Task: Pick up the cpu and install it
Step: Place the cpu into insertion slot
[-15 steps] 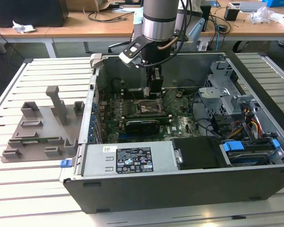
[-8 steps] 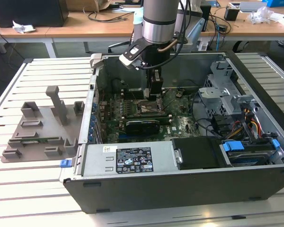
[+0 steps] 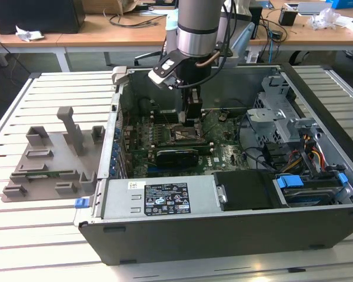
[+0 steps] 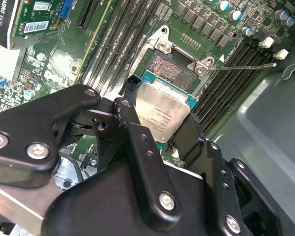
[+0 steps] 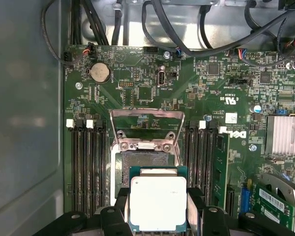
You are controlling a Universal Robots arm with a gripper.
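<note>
Gripper (image 4: 161, 120) jaws are clamped on opposite edges of the cpu (image 4: 167, 110), so the pick-up looks done. In the first wrist view the chip sits partly over the open CPU socket (image 5: 140, 164) on the motherboard (image 5: 137, 93), below the raised load plate (image 5: 146, 120). It appears offset and not yet seated, so the install is still unfinished.

The cpu (image 5: 158, 202) is a small flat square chip with a shiny silver metal top and a thin green rim, clamped at two opposite edges by the gripper (image 5: 158, 212). It sits silver side up, overlapping one edge of the open socket (image 5: 140, 164) on the green board; whether they touch cannot be told.
</note>
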